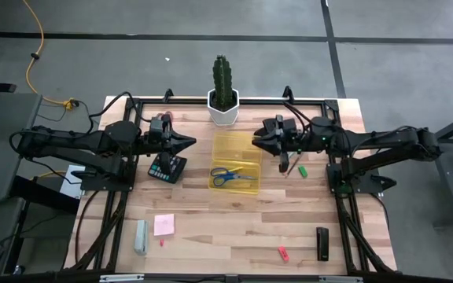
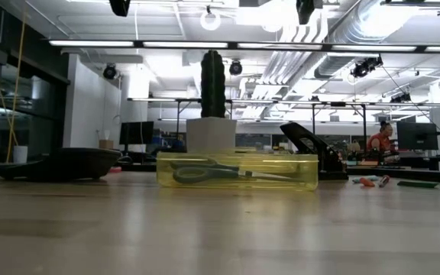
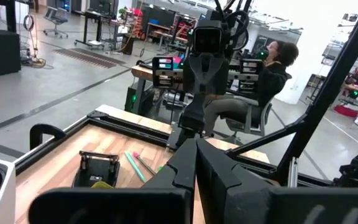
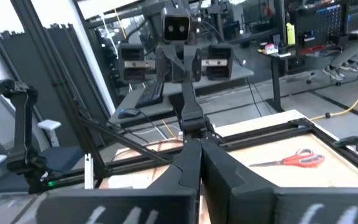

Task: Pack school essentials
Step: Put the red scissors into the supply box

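From my low view the green column cactus in its white pot [image 2: 212,114] is half hidden behind the clear yellow plastic tray [image 2: 237,171], and I can make out the small red and green pieces [image 2: 375,182] right of that tray.

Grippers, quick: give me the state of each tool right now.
Left tool: closed, holding nothing, raised beside the yellow box.
Right tool: closed, holding nothing, raised on the box's other side.

Wooden table [image 1: 234,228] bears yellow tray [image 1: 237,149], calculator [image 1: 167,168], cactus pot [image 1: 223,112].
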`<move>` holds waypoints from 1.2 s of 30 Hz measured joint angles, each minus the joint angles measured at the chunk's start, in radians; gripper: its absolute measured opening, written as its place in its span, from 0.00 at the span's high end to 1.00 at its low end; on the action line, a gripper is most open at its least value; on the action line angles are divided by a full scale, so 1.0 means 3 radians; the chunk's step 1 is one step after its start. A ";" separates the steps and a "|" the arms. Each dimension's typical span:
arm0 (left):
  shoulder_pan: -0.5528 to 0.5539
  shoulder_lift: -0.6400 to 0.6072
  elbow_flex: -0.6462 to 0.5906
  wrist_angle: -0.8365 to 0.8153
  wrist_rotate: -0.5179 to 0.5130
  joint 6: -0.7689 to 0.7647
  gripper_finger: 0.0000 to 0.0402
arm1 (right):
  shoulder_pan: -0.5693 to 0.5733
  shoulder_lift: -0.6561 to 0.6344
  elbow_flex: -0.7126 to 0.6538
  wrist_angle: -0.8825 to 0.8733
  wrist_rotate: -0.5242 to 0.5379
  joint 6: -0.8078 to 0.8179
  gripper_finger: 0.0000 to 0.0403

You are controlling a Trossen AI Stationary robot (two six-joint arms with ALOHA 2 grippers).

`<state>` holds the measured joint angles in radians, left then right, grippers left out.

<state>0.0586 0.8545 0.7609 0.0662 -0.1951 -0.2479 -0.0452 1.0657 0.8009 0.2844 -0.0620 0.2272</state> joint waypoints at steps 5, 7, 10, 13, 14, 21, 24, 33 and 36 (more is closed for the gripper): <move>0.0000 0.0000 0.0000 -0.0002 -0.0097 0.0019 1.00 | 0.0000 0.0001 0.0000 -0.0018 -0.0003 0.0000 1.00; 0.0000 -0.0001 0.0000 -0.0049 -0.0269 -0.0044 0.98 | 0.0000 0.0001 0.0000 -0.0028 -0.0004 0.0000 1.00; 0.0113 -0.0002 0.0021 -0.0437 -0.0549 -0.0225 0.92 | 0.0000 0.0001 0.0000 -0.0038 -0.0004 0.0000 1.00; 0.0413 0.0032 0.0154 -0.1079 -0.0623 -0.0462 0.81 | 0.0000 0.0001 0.0000 -0.0043 -0.0004 0.0000 1.00; 0.0541 0.0066 0.0197 -0.1268 -0.0636 -0.0528 0.77 | 0.0000 0.0001 0.0000 -0.0046 -0.0005 0.0000 1.00; 0.1573 0.0421 0.0234 -0.2167 -0.0653 -0.0765 0.53 | 0.0000 0.0001 0.0000 -0.0080 -0.0005 0.0004 1.00; 0.1951 0.0751 0.0234 -0.2266 -0.0481 -0.0807 0.47 | 0.0000 0.0001 0.0000 -0.0115 -0.0005 0.0062 1.00; 0.2736 0.1870 0.0309 -0.2464 -0.0283 -0.1173 0.46 | 0.0000 0.0002 0.0000 -0.0201 -0.0006 0.0119 1.00; 0.2890 0.2058 0.0310 -0.2444 -0.0284 -0.1352 0.46 | 0.0000 0.0004 0.0000 -0.0210 -0.0006 0.0124 1.00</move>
<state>0.9256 1.4719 0.8539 -0.6670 -0.2802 -0.6536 -0.0452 1.0668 0.8009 0.2214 -0.0639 0.2645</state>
